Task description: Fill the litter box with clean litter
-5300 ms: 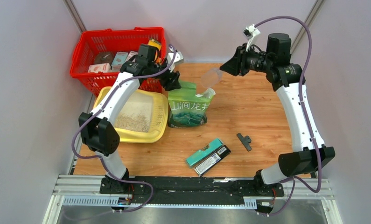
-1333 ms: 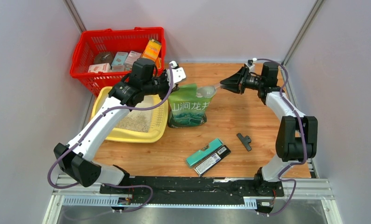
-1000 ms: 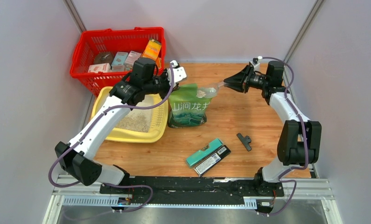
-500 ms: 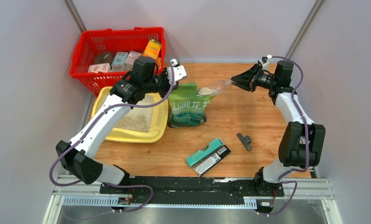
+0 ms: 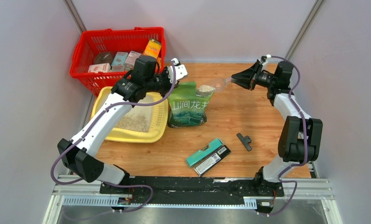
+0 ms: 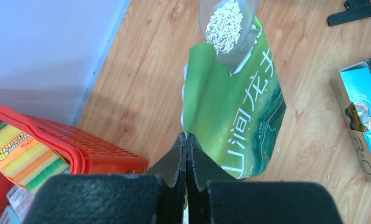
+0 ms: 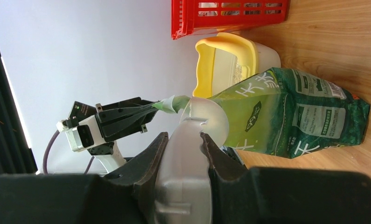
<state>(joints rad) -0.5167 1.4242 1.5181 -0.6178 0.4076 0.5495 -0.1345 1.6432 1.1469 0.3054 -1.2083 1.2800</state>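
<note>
The pale-yellow litter box (image 5: 160,122) lies left of the green bag (image 5: 189,110) and has a patch of beige clean litter (image 5: 135,121) inside. My left gripper (image 5: 170,85) is shut on the bag's top edge (image 6: 186,136), holding its mouth up. My right gripper (image 5: 236,79) is shut on the handle of a translucent scoop (image 5: 210,87). The scoop's bowl hangs just above the bag's mouth with a heap of litter (image 6: 225,24) in it. In the right wrist view the scoop (image 7: 203,115) sits between the fingers, with the bag (image 7: 309,116) and litter box (image 7: 220,52) beyond.
A red mesh basket (image 5: 84,57) of packaged goods stands behind the litter box. A teal box (image 5: 203,152), a black box (image 5: 214,159) and a black clip (image 5: 243,141) lie on the wooden floor in front. Grey walls close in on both sides.
My right gripper has lowered the scoop to the bag's mouth, and litter now shows in its bowl. The left gripper has taken hold of the bag.
</note>
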